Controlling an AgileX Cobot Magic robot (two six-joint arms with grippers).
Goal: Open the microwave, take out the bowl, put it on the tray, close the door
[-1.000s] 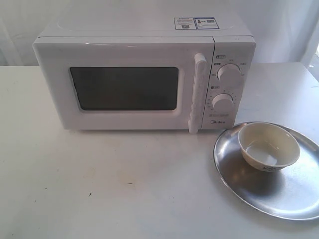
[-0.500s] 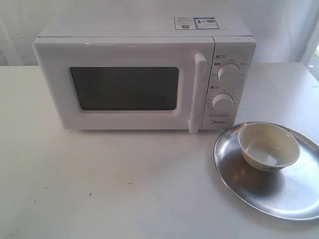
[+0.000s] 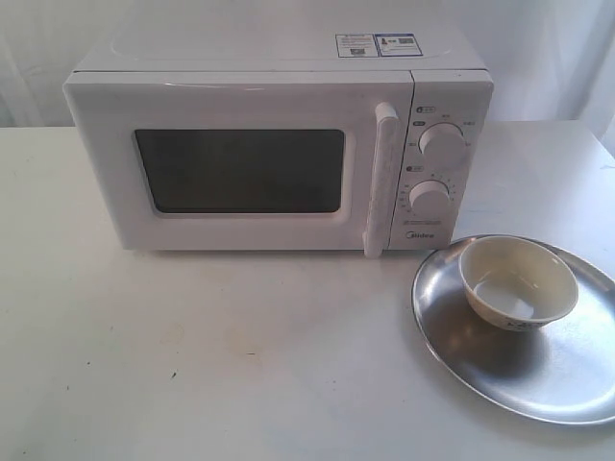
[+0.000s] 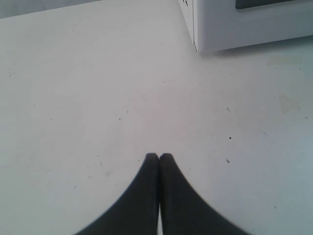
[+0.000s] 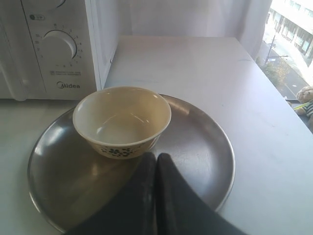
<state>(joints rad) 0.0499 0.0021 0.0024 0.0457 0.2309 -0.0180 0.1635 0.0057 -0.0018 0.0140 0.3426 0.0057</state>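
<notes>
bowl upright, mouth up, on tray; door closed; left gripper, right gripper both pinched closed, empty.

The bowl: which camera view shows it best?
The right wrist view: the bowl is close, on the tray, its empty interior and dark side pattern clear. The exterior view shows it smaller. The left wrist view lacks it.

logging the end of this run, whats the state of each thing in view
door: shut
bowl: upright, empty, standing on the tray
tray: flat on the table, holding the bowl
left tool: shut, holding nothing
right tool: shut, holding nothing, over the tray
</notes>
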